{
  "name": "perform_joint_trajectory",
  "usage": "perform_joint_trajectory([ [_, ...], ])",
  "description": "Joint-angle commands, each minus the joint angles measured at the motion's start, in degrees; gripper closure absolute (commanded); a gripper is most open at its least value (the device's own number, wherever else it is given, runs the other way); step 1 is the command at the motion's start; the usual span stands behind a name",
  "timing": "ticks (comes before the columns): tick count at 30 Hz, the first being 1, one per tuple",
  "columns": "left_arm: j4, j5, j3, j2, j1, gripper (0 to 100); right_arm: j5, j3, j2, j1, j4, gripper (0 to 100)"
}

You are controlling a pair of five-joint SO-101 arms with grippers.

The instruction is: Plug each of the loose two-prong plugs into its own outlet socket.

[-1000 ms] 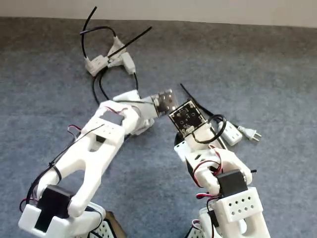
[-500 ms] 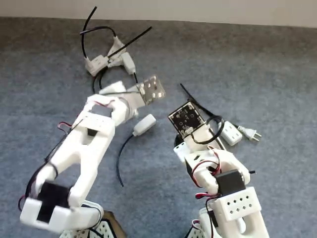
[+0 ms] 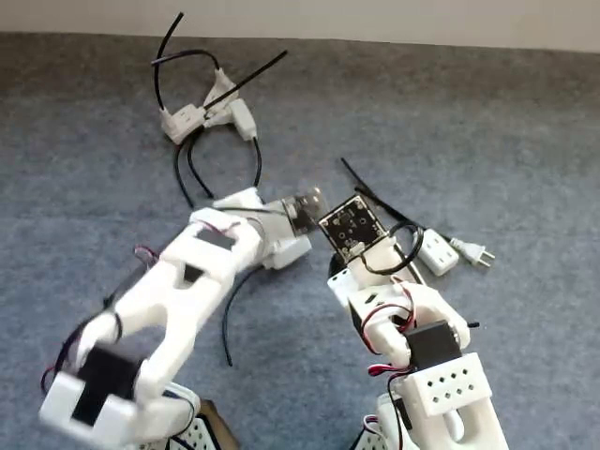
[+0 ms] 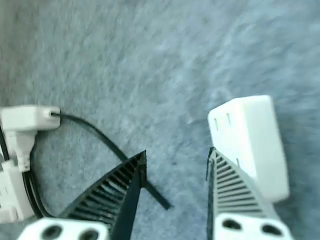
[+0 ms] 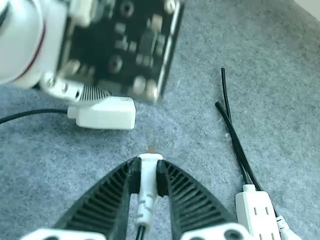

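Note:
My right gripper (image 5: 148, 164) is shut on a white two-prong plug (image 5: 149, 182), prongs pointing forward, low over the carpet. Just ahead lies a white outlet socket (image 5: 105, 114) with a black cord, under the other arm's wrist board (image 5: 120, 45). My left gripper (image 4: 176, 154) is open above the carpet, and that socket (image 4: 250, 135) rests against the outer side of one finger (image 4: 235, 185). In the high view the socket (image 3: 289, 251) lies at the table's middle between both arms.
A second white socket (image 3: 433, 251) with a loose plug (image 3: 473, 251) and black cables (image 5: 232, 135) lies right of the right arm (image 3: 412, 319). A cluster of white sockets and plugs (image 3: 202, 117) with black cords lies at the back left. Grey carpet (image 3: 525, 141) covers the table.
The left arm swung up and away to the left, baring the middle socket, then came back down to it. The right arm has kept still with its plug.

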Motion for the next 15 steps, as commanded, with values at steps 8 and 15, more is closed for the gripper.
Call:
perform_joint_trajectory([
  [8, 1.67, 0.09, 21.76, -25.1, 14.46, 79, -0.35, -0.4, 0.04, 0.4, -1.19, 99.1],
  [15, 1.49, 6.95, 20.97, -25.71, 10.24, 79, -0.62, -0.66, 0.04, 4.97, -1.27, 99.1],
])
